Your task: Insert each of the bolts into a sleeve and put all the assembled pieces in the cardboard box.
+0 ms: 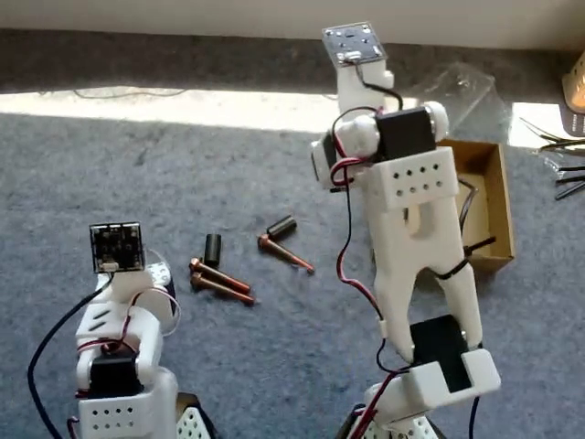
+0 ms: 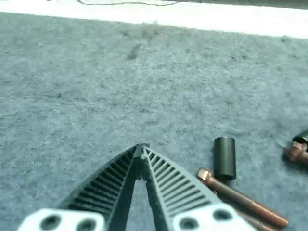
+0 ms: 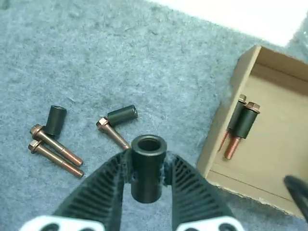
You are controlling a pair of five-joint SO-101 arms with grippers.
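Note:
My right gripper [image 3: 147, 161] is shut on a black sleeve [image 3: 147, 169], held upright with its bore showing, above the carpet beside the cardboard box [image 3: 219, 130]. Two bolts seated in sleeves [image 3: 240, 122] lie inside the box. Three copper bolts lie loose on the carpet: a pair [image 1: 219, 277] and a single one [image 1: 285, 251]. Close to them are two black sleeves [image 1: 212, 247] [image 1: 281, 226]. My left gripper [image 2: 141, 149] is shut and holds nothing, low over the carpet a short way from the nearest sleeve [image 2: 224, 158] and bolt [image 2: 240, 197].
The floor is grey carpet with a bright sunlit strip along the far side. A clear plastic bag [image 1: 462, 87] lies behind the box [image 1: 494, 197], and dark cables [image 1: 559, 174] lie at the right edge. Open carpet stretches left of the bolts.

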